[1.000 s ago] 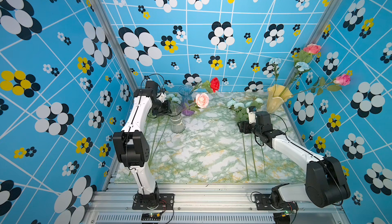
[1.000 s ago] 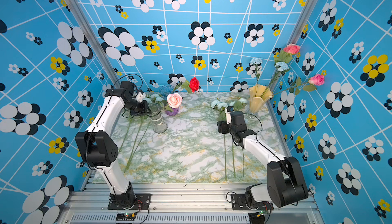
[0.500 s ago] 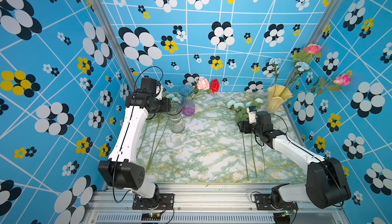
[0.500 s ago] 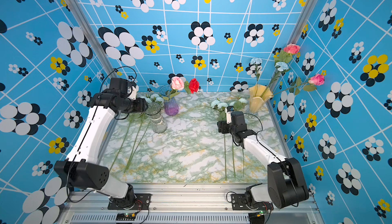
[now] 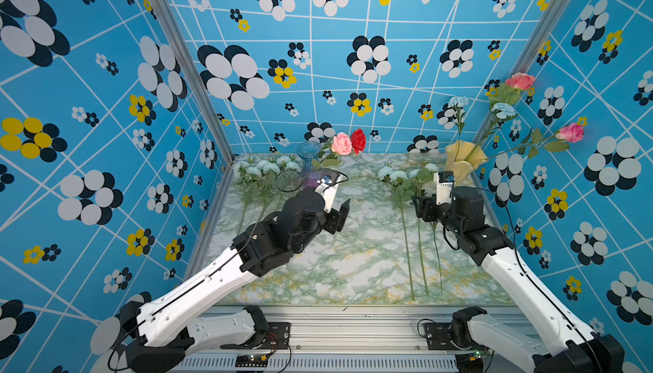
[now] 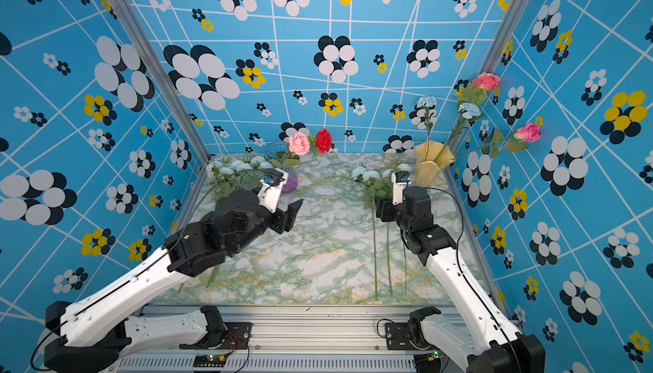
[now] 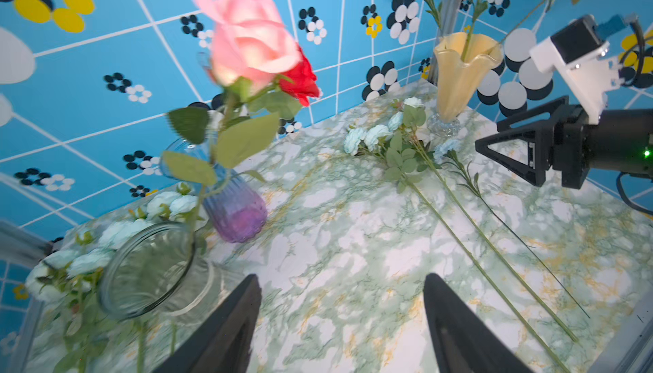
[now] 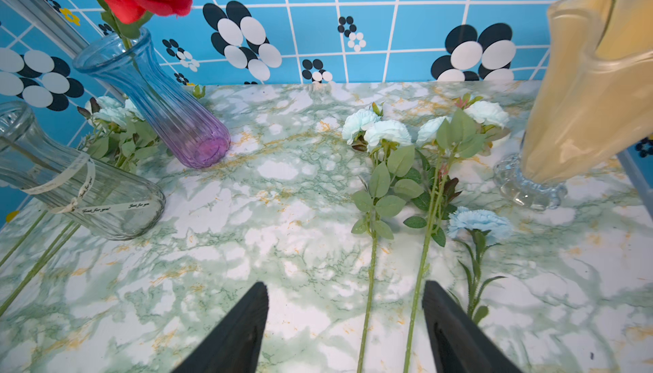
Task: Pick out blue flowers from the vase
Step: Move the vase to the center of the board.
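Over by the left wall, blue flowers (image 5: 268, 168) already lie on the desk (image 5: 353, 265) beside the clear jar (image 5: 289, 182); neither it nor the blue vase (image 5: 308, 155) shows any blue, only a pink rose (image 5: 341, 143) and a red rose (image 5: 358, 140). Next, the left gripper (image 7: 341, 279) hangs over bare desk, arm reached forward, jaws spread, empty. Further right three more blue stems (image 8: 387, 132) lie flat — the right gripper (image 8: 344, 284) is held well above them, spread and empty too. Far right, the yellow vase (image 5: 463, 159) still holds two blue carnations (image 5: 458, 101) among pink roses (image 5: 519, 81) — those look like what's left.
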`<act>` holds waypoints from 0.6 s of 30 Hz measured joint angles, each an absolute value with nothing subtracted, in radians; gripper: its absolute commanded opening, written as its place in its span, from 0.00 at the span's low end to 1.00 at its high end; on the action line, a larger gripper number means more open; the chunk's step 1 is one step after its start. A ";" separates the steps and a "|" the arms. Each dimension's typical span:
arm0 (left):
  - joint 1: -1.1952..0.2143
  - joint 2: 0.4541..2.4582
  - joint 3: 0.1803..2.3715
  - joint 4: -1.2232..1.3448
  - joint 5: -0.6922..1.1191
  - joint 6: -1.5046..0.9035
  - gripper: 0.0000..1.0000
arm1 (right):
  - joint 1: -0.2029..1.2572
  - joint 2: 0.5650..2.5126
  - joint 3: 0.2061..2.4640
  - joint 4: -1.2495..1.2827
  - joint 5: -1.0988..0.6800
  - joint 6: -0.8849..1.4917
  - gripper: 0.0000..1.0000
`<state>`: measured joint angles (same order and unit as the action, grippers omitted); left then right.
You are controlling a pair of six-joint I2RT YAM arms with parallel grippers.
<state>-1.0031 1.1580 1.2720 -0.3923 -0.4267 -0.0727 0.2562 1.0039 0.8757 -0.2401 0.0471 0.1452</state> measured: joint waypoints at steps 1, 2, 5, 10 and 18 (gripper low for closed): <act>-1.024 1.195 1.259 -0.337 -0.423 -0.054 0.75 | 0.244 0.992 0.892 -0.268 0.065 0.146 0.66; -1.037 1.233 1.254 -0.285 -0.416 -0.035 0.75 | 0.230 0.987 0.912 -0.293 0.080 0.149 0.64; -1.046 1.345 1.254 -0.101 -0.385 0.014 0.74 | 0.171 1.002 0.994 -0.371 0.113 0.157 0.61; -1.046 1.508 1.271 0.139 -0.324 0.083 0.73 | 0.028 1.092 1.147 -0.463 0.121 0.170 0.60; -1.018 1.587 1.098 0.390 -0.223 0.053 0.73 | -0.089 1.349 1.419 -0.566 0.094 0.147 0.58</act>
<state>-1.0176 1.5867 1.0977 0.3897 -0.2234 0.0532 -0.0895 1.3487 1.4189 -0.5655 0.0944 0.1467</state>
